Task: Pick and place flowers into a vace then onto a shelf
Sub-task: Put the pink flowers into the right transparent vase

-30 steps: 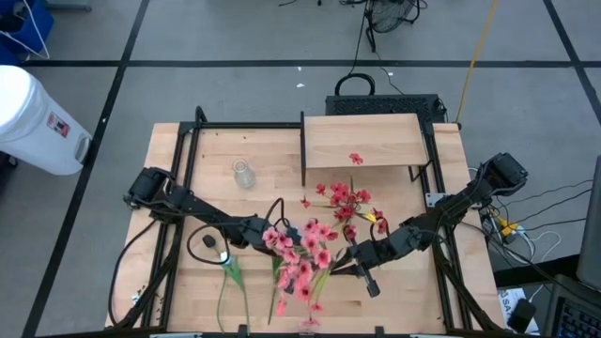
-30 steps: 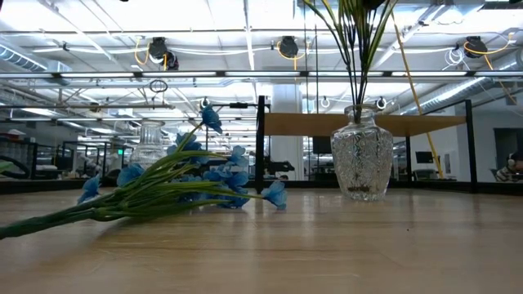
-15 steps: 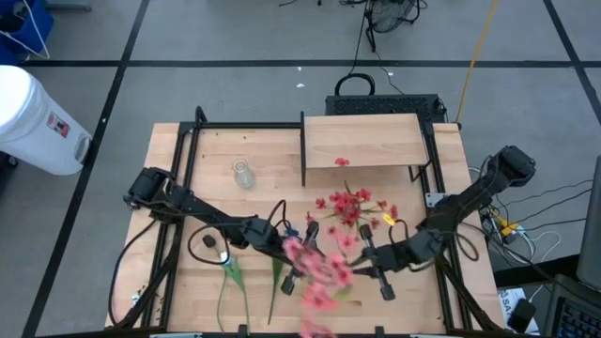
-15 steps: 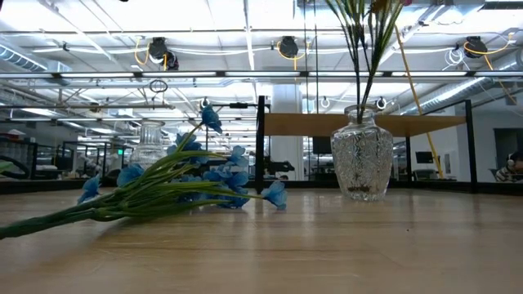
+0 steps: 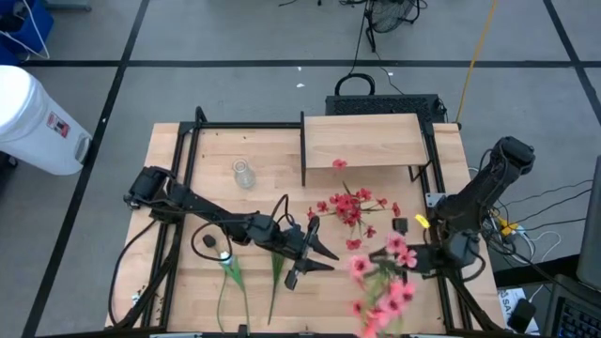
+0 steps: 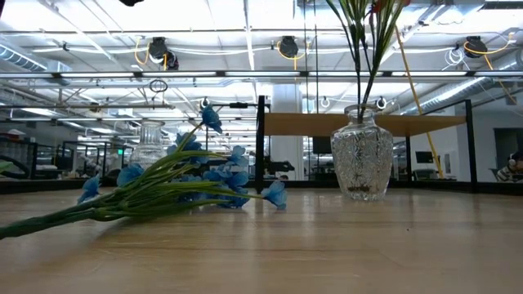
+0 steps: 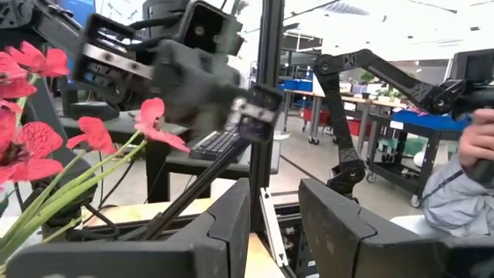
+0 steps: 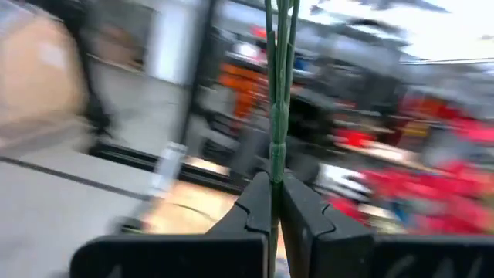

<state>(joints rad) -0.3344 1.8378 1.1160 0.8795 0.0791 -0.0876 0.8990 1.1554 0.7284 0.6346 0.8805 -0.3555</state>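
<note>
My right gripper (image 5: 418,258) is over the table's right near part, shut on a spray of pink blossoms (image 5: 380,282). My left gripper (image 5: 313,263) hovers open near the table's middle, left of that spray, touching nothing. The cut-glass vase (image 6: 359,155) stands upright on the table with green stalks in it; from above, red blossoms (image 5: 349,207) cover it. The blue bunch (image 6: 188,184) lies on its side on the table. The pale wooden shelf (image 5: 362,141) stands at the far edge, a dark upright panel at its left end. My right gripper pinches the spray's thin green stalks (image 8: 275,154) between its two fingers (image 8: 258,201). The stalks run on straight past the fingertips. The spray is lifted clear of the table, its pink blossoms (image 5: 376,286) spreading toward the near edge.
A small clear glass (image 5: 243,174) stands left of the shelf. Green stalks (image 5: 225,277) lie by the near edge under the left arm. Black frame rails (image 5: 188,160) run along the table's sides. A person's sleeve (image 7: 463,193) shows beyond the table.
My right gripper has swung from the table's middle toward the right edge, turning as it went, and has carried the pink spray with it, away from the left gripper. The left gripper has stayed in place. The vase and the blue bunch have stayed put.
</note>
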